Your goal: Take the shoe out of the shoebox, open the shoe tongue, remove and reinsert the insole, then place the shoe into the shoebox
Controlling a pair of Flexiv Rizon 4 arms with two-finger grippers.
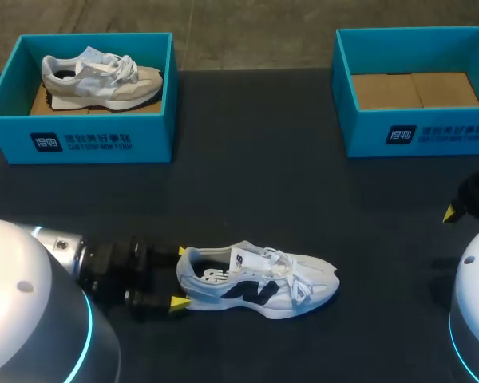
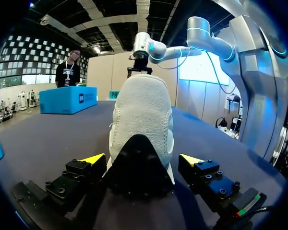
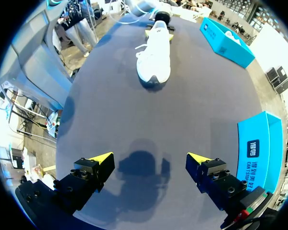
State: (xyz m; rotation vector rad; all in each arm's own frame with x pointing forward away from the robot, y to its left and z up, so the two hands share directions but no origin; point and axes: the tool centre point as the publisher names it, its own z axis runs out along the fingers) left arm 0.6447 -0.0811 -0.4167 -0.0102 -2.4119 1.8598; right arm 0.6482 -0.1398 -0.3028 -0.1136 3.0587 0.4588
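Observation:
A white shoe with navy markings (image 1: 259,279) lies on its sole on the dark table, toe toward the right. My left gripper (image 1: 180,277) stands open at its heel, one yellow tip on each side. In the left wrist view the heel of the shoe (image 2: 141,120) sits between the open fingers (image 2: 92,159) with small gaps on both sides. My right gripper (image 1: 463,203) hangs at the table's right side, well apart from the shoe. Seen from its own wrist, the right gripper (image 3: 151,160) is open over bare table, with the shoe (image 3: 154,52) far ahead.
A blue shoebox (image 1: 80,140) at the back left holds a beige and grey shoe (image 1: 100,80). Another blue shoebox (image 1: 419,132) at the back right shows only its cardboard floor. Dark table surface lies between the boxes and the shoe.

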